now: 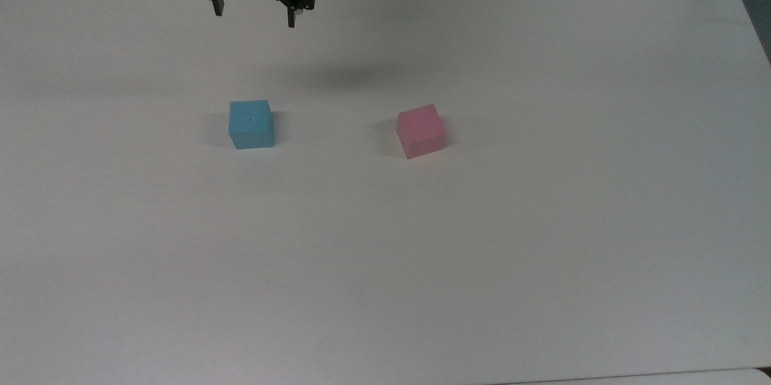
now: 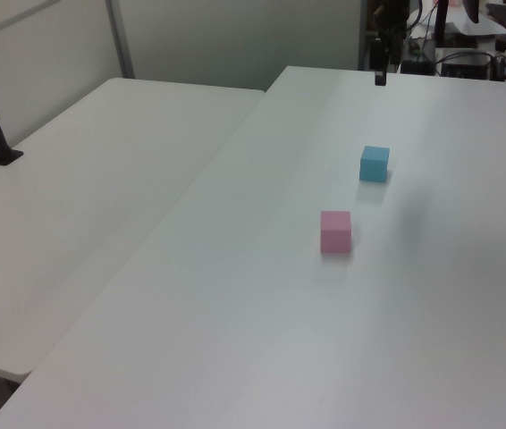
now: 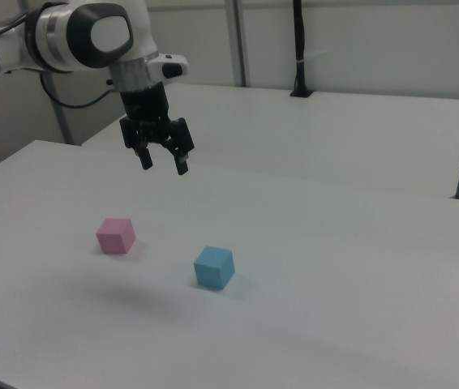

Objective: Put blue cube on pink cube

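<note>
The approach is under way: the spread-fingered black gripper (image 1: 253, 16) must be lowered around the small light-blue matte cube (image 1: 250, 124), well apart from the pink matte cube (image 1: 420, 129).

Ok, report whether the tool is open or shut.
Open: the black two-finger tool hangs with its fingertips spread apart, nothing between them, above the white table.

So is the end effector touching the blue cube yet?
Apart. In the right view the end effector hangs open in the air, with bare table between it and the blue cube.
</note>
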